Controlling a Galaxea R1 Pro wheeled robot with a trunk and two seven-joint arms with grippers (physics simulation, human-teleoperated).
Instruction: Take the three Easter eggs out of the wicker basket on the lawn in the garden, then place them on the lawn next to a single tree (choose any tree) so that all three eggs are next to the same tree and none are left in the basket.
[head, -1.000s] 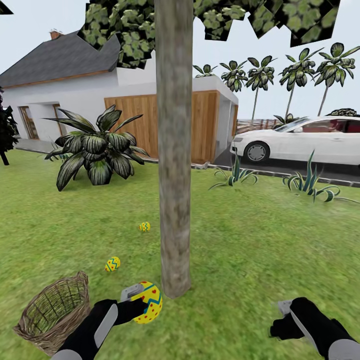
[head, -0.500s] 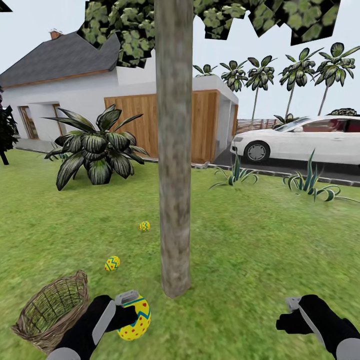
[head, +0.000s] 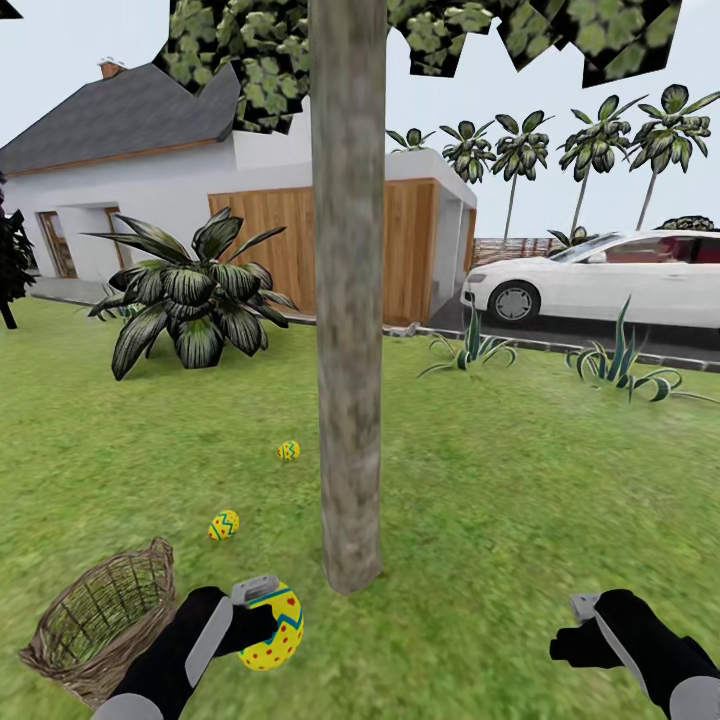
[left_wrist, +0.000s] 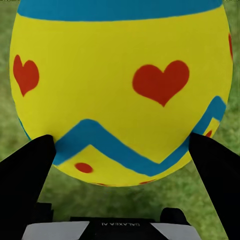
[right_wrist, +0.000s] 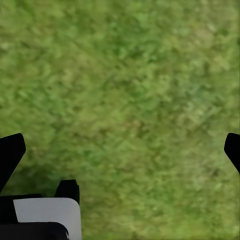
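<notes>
Eggs are the concern: one egg (head: 270, 628) is pinched off-centre, nearer one end, by the left tool (head: 255, 622), low in the frame, just before the tree (head: 348, 300). It is judged light, rigid, smooth and prone to roll, so a steady grip suits. Two eggs (head: 224, 525) lie on the lawn (head: 500, 480); the basket (head: 100, 625) appears emptied. The right tool (head: 580, 640) is spread wide, holding nothing.

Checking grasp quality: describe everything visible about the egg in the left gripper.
The held egg is glossy yellow with red hearts, red dots and blue zigzag bands, plus a solid blue band at one end. It sits clamped between the left gripper's black fingers, which touch its opposite sides. It hangs above the lawn, near the tree's base, beside the wicker basket.
</notes>
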